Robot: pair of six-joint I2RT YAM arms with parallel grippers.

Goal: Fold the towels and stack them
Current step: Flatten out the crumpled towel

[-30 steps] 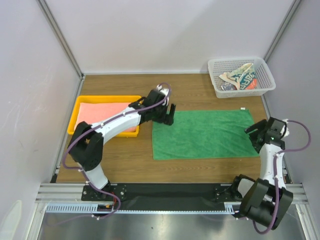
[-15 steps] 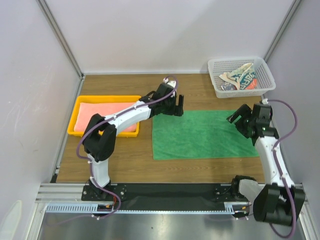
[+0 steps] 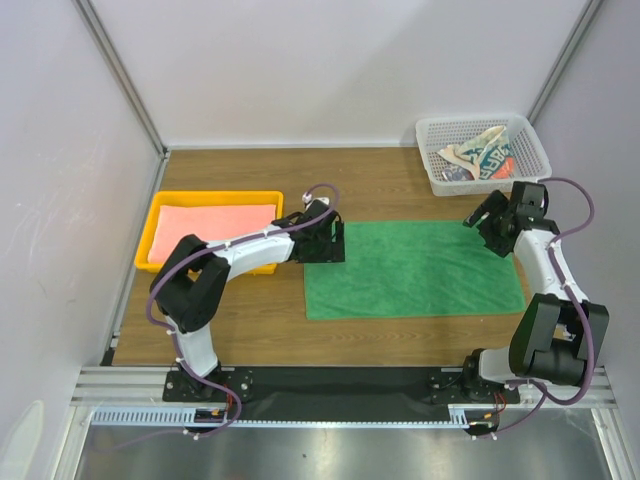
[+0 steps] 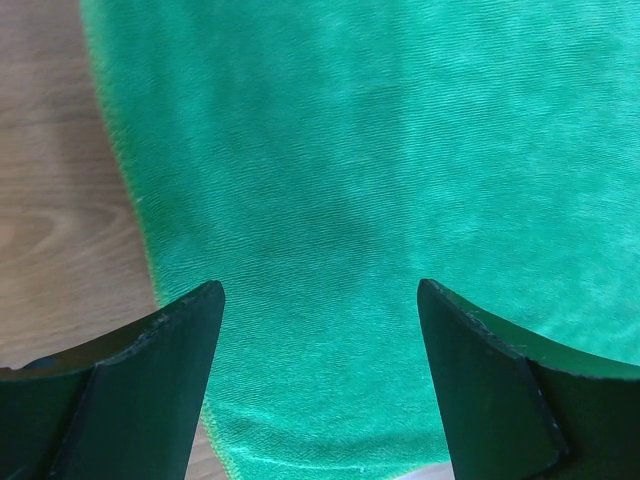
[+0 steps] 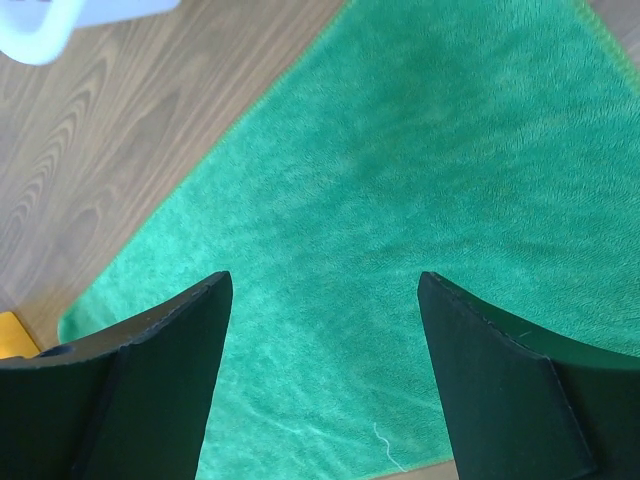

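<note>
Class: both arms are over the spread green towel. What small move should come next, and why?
Probably lower both and pinch the far corners. The green towel lies flat and unfolded; the left gripper and right gripper hang open over its far left and far right corners, holding nothing.

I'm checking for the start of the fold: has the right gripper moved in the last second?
Yes. The right gripper has gone farther up the table, toward the white basket, to the far right corner of the green towel.

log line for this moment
green towel: flat | left tool: open, over far left corner | right tool: open, over far right corner
</note>
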